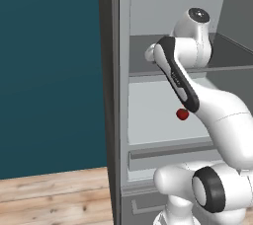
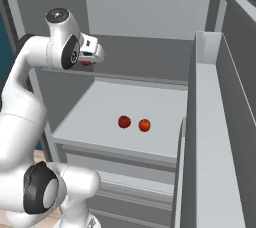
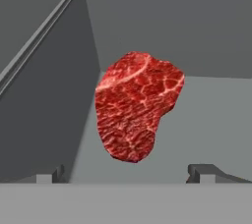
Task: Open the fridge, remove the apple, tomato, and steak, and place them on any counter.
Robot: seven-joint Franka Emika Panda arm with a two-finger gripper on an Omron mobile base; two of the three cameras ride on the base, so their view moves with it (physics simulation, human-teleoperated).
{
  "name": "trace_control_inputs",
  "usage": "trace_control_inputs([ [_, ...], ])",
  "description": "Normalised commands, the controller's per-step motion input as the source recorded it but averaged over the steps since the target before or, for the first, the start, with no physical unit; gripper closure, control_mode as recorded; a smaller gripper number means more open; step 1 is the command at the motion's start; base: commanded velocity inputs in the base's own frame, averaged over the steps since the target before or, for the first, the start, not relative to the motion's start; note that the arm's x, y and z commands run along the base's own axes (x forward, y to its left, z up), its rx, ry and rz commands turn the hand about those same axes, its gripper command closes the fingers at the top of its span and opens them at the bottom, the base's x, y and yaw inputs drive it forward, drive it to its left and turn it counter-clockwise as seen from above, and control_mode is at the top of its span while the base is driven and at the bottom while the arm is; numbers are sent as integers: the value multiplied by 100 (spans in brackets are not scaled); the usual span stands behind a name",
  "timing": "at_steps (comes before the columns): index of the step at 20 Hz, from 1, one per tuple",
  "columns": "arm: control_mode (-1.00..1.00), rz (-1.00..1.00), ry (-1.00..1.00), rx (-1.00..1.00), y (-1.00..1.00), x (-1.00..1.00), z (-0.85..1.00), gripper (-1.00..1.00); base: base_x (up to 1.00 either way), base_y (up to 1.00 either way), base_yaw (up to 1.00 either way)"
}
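Grey fridge (image 2: 150,32) stands open; steak (image 3: 135,105) lies on its upper shelf, twelve o'clock of the gripper (image 3: 128,171), fingers spread, empty; looks soft, slick, light; pinch across its narrow width.

One fridge (image 2: 210,122) stands with its door open, and two pale grey shelves can be counted inside it, an upper one and a lower one. There is one steak (image 3: 135,105), a flat marbled red piece lying on the upper shelf at about 10 o'clock from the two small round red fruits (image 2: 124,121) on the lower shelf. Those two sit side by side, the orange-tinted one (image 2: 144,125) at 3 o'clock of the darker.
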Motion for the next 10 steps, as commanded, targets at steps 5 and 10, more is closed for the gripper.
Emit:
trace_control_inputs([
  [5, -100, -1, 3, 1, 0, 35, -9, -100, 0, 0, 0],
  [10, -100, -4, 0, 0, 0, 27, -17, -100, 0, 0, 0],
])
